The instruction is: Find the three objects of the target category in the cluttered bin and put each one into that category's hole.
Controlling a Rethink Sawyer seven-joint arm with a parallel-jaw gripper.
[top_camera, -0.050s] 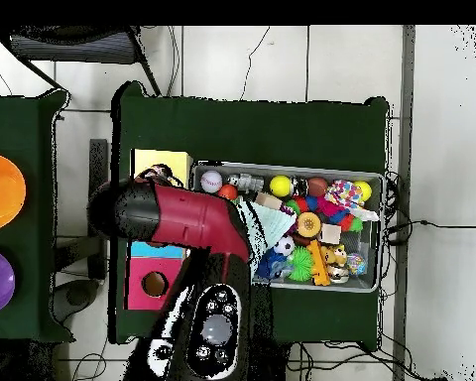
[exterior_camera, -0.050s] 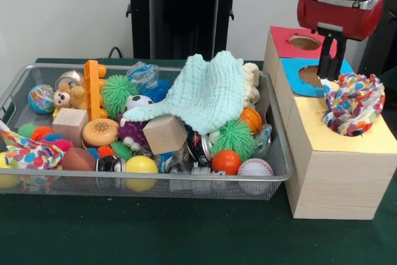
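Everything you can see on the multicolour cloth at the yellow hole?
The cloth is a soft, crumpled fabric, white with red, blue, yellow and orange dots. It sits bunched on the yellow top of the box, partly pushed into the hole, most of it piled above the rim. The gripper hangs right above its left edge, fingertips at the fabric; whether it grips is unclear. The overhead view hides most of it under the arm.

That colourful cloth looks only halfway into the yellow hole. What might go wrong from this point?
The multicoloured cloth is bunched over the hole in the yellow-topped box, with much of it above the rim, so it may snag there or spill over the side instead of dropping in. The gripper sits right at the cloth's top edge; as it pulls away, the fabric might catch and lift back out. Whether it is holding the cloth cannot be seen.
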